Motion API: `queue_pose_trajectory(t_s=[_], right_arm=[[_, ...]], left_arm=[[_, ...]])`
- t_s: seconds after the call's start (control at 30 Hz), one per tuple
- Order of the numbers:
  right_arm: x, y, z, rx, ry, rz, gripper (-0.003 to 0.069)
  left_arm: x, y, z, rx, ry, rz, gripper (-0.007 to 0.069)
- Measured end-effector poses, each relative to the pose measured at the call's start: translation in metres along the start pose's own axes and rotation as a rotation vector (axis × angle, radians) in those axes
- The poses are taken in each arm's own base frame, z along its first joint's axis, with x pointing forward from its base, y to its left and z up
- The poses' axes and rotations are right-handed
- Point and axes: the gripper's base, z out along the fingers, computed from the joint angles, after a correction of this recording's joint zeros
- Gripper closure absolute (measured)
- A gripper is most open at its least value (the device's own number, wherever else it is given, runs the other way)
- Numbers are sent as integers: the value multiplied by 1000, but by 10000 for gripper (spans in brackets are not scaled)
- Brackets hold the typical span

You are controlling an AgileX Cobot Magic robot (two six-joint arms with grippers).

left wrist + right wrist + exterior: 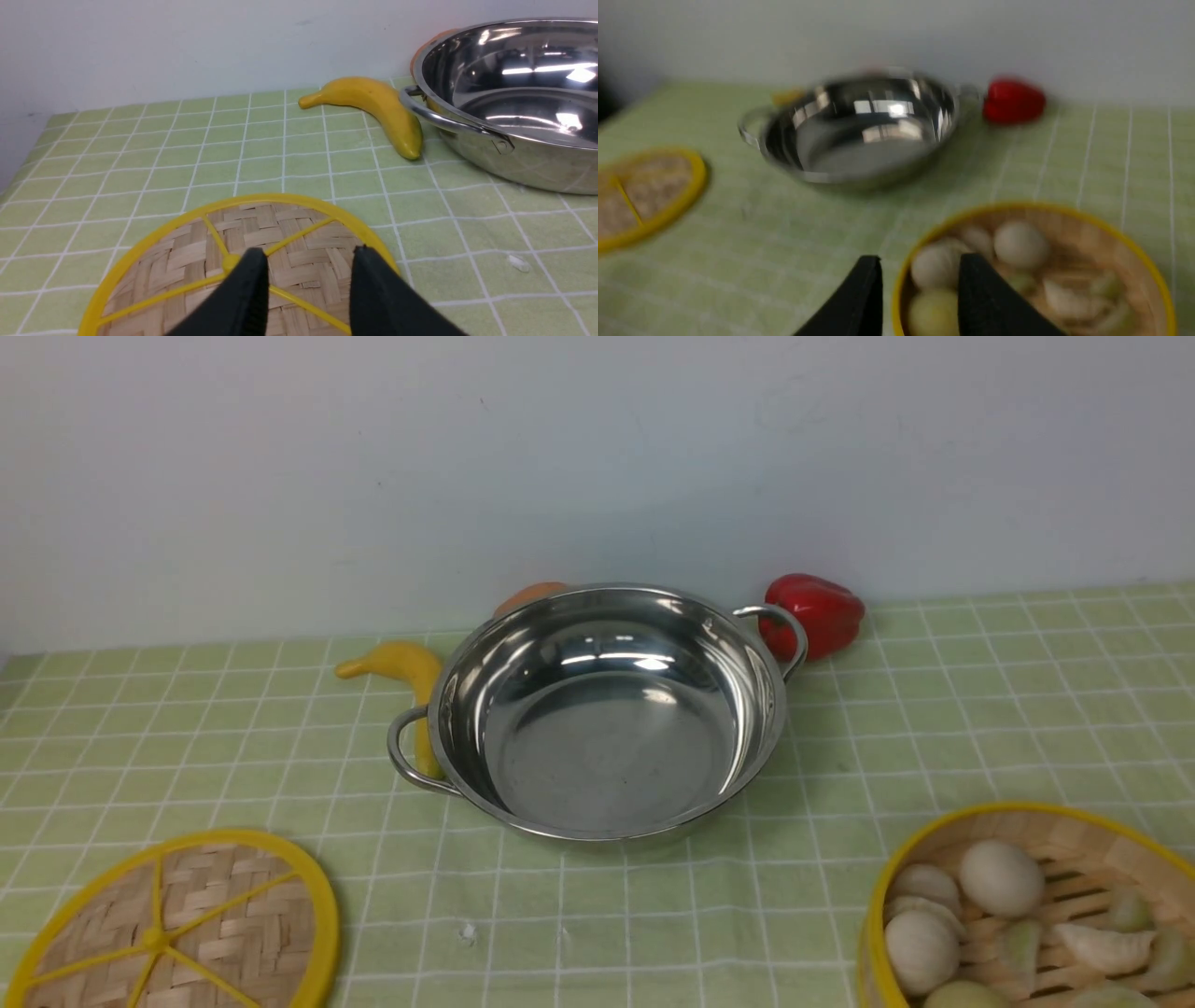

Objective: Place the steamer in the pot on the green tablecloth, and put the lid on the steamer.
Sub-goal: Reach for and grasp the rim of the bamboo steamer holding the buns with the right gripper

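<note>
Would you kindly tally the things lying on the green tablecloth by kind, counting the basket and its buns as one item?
Steel pot: 1
Bamboo steamer: 1
Woven lid: 1
Toy produce, namely banana, red pepper and an orange thing half hidden behind the pot: 3
Total: 6

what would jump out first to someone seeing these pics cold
The shiny empty steel pot sits centre on the green tablecloth, a red bell pepper behind its right handle and a yellow banana by its left. Closest to the camera, the bun-filled steamer is at the right and the woven lid at the left.
</note>
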Motion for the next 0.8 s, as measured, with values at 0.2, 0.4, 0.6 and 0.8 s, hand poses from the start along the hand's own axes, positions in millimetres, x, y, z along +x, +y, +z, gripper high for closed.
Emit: queue_pose_trajectory(t_s=[0.2, 0.4, 0.6, 0.8], right_arm=[[-19, -23, 46, 33, 305, -113, 410], [-25, -33, 93, -80, 509, -158, 410], [-12, -29, 129, -132, 751, -346, 386], [2, -15, 150, -103, 906, -463, 298]], left_arm=[[0, 0, 0, 0, 0, 0, 381], [0, 0, 0, 0, 0, 0, 381], [0, 0, 0, 0, 0, 0, 381], [0, 0, 0, 0, 0, 0, 381]])
